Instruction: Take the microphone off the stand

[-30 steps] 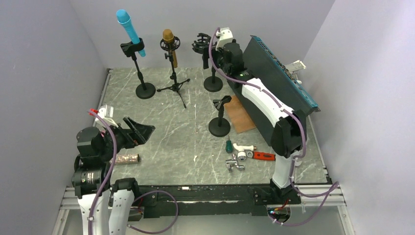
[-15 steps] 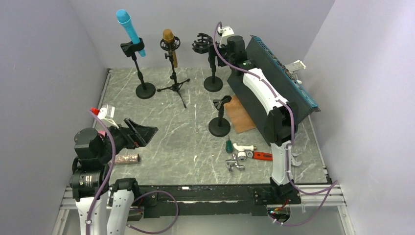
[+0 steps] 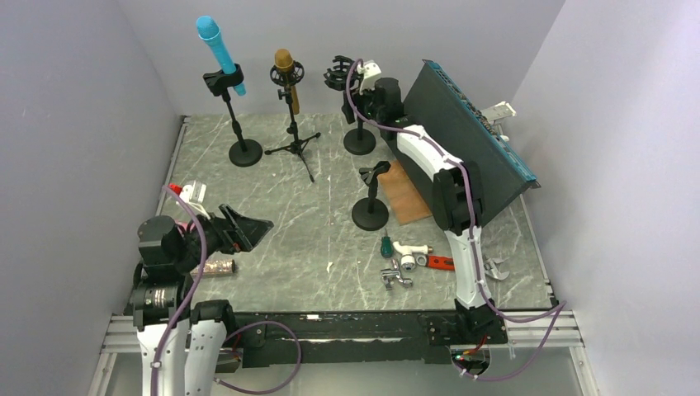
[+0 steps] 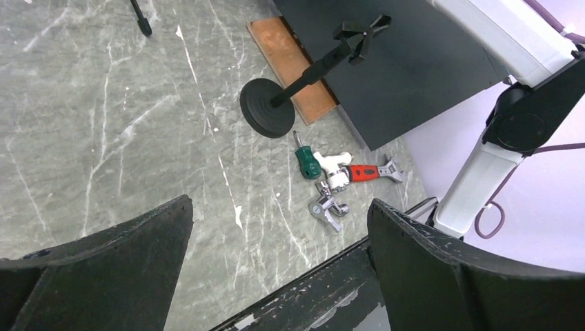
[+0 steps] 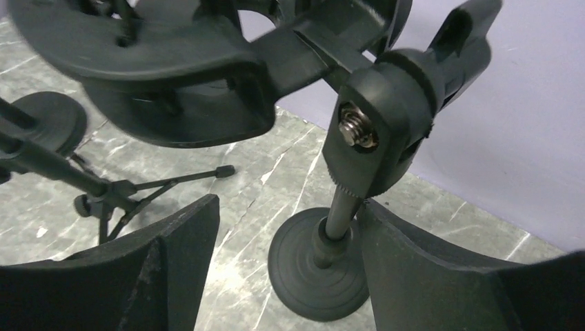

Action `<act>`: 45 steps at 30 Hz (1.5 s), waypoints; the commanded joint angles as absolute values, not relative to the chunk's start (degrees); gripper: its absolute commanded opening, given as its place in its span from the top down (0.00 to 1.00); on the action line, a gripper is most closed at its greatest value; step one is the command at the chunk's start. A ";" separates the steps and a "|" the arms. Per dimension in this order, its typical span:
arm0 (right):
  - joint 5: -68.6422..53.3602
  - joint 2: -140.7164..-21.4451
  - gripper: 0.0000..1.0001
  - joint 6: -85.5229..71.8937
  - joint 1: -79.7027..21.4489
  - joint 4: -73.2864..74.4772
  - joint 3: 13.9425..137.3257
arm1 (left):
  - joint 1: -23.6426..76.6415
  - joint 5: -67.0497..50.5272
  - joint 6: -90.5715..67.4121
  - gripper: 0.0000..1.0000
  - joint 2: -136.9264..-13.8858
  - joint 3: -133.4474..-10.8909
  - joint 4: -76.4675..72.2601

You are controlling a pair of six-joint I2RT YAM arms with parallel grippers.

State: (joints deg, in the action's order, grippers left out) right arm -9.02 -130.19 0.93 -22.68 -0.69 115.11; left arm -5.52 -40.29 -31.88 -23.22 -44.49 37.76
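**Right arm closes in on the rear stand**

The right arm [image 3: 429,157] has lowered its gripper. Its elbow, which sat low against the black case [image 3: 462,115], now stands higher up the table [image 3: 272,206]. With the lower link shifted, the silver head of the wrench [image 3: 495,268] shows (the arm covered it a second ago). The right gripper [image 3: 355,82] has moved from just right of the shock-mount stand [image 3: 359,139] onto its post, jaws on either side of it beneath the mount. The left gripper [image 3: 248,231] has drifted slightly rightward and toward the near edge
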 commanded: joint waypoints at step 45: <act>4.31 -69.63 1.00 -0.69 -62.64 -13.26 73.71 | -5.43 -32.21 -47.13 0.01 -12.27 -72.64 66.05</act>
State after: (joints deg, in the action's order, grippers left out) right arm -1.17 -71.81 1.87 -59.53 -8.05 81.54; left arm -5.52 -35.55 -46.02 -14.68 -66.46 59.75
